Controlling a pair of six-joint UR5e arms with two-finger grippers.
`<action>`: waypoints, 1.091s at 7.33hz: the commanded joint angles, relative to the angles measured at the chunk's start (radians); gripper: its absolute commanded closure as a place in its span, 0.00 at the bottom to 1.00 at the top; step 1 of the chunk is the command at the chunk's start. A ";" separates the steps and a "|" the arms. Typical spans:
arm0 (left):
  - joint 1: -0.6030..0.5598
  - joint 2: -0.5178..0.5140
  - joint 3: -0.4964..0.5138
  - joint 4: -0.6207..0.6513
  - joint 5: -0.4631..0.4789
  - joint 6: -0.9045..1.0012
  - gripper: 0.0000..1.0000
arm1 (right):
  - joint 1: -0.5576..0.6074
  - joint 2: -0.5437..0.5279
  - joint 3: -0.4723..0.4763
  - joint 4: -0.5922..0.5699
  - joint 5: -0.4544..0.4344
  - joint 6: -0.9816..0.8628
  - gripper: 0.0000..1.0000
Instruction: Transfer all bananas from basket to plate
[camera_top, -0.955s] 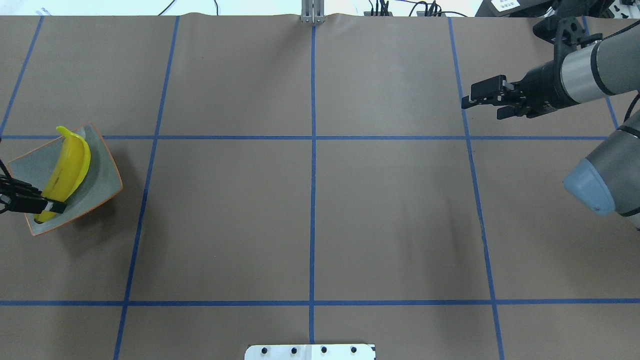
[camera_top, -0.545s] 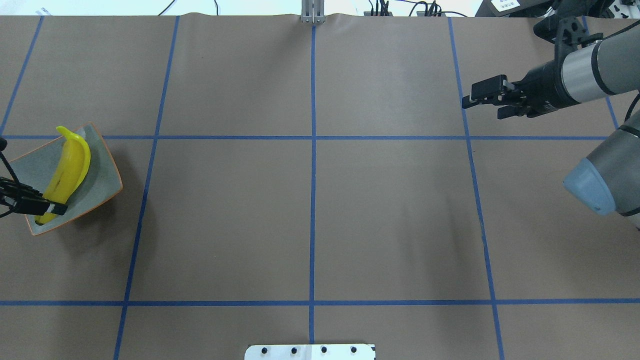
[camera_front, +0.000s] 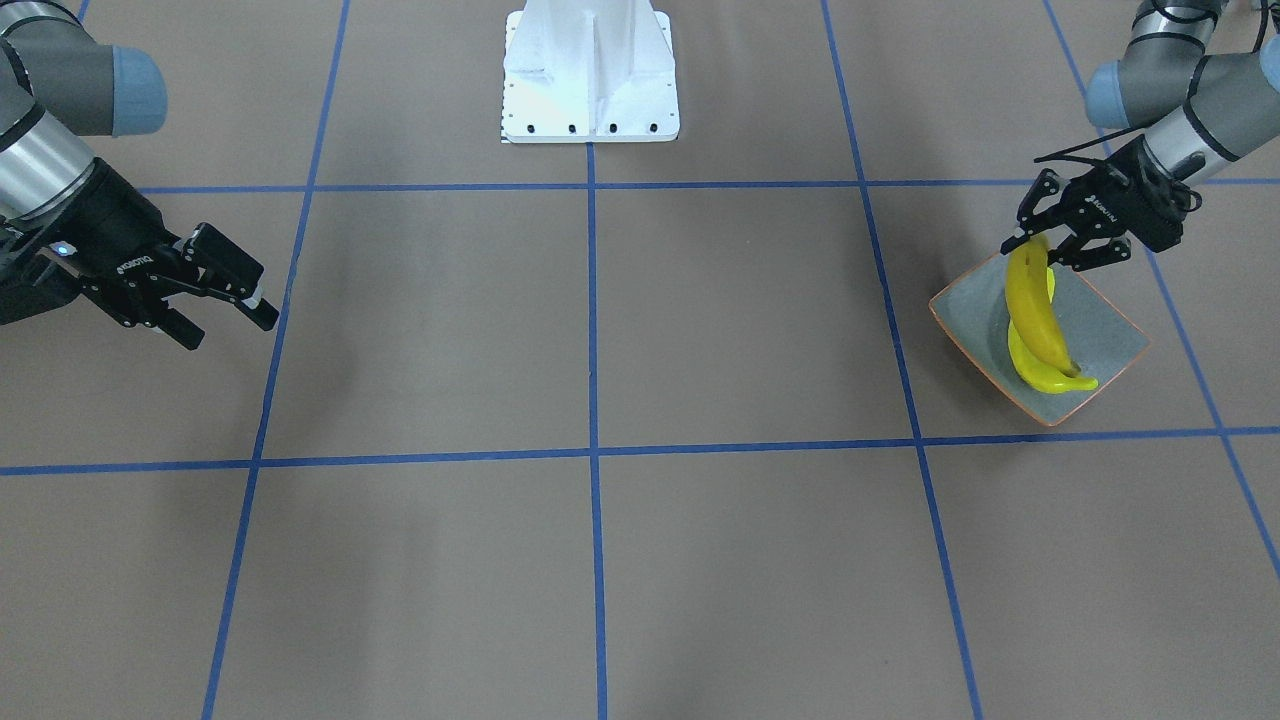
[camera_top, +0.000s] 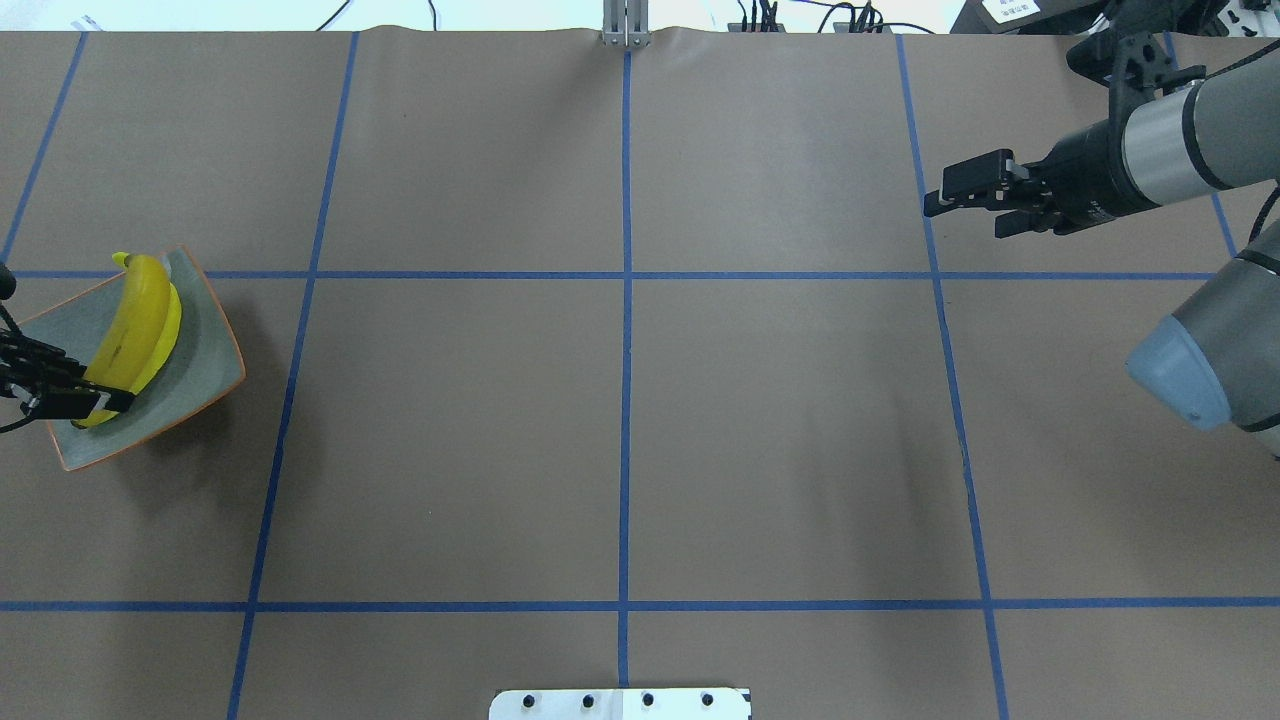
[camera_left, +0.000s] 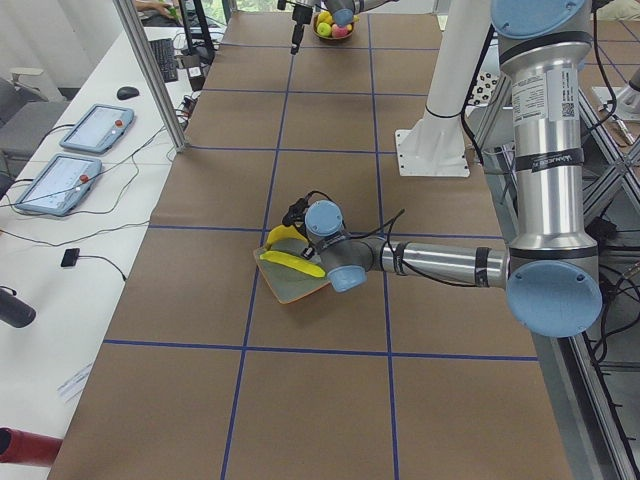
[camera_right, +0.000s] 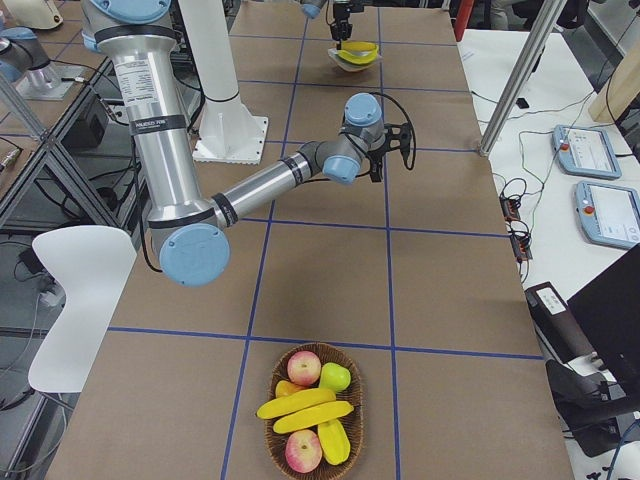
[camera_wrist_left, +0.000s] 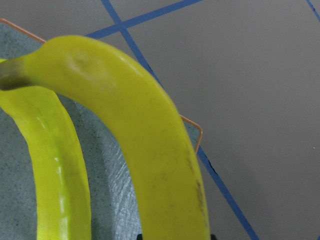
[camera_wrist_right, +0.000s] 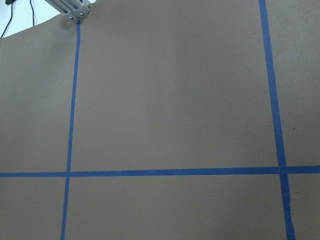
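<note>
Left jaws: clamped on one end of a banana (camera_front: 1032, 300), which is angled down over the plate for release.
Plate (camera_front: 1110, 335): table's left end; a second banana (camera_front: 1050, 382) already lies in it.
Right jaws: wide open, empty, parked clear.
Basket (camera_right: 270, 432): table's right end; bananas (camera_right: 300, 405) remain.

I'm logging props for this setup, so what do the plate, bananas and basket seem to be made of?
The plate: likely glazed ceramic, glossy speckled grey-green with an orange-brown rim. The bananas: uniform bright yellow with a sheen, possibly plastic replicas, though real fruit can't be ruled out. The basket: woven brown wicker-like strands, exact fibre unclear.
</note>
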 joint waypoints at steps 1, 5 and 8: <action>0.007 -0.014 0.000 0.033 0.013 0.012 1.00 | 0.000 0.000 0.003 0.000 0.001 0.002 0.00; 0.011 -0.018 0.003 0.040 0.045 0.012 0.23 | 0.019 -0.003 0.006 0.000 0.008 0.000 0.00; 0.011 -0.041 0.033 0.038 0.065 0.012 0.01 | 0.022 -0.012 0.026 0.000 0.008 0.002 0.00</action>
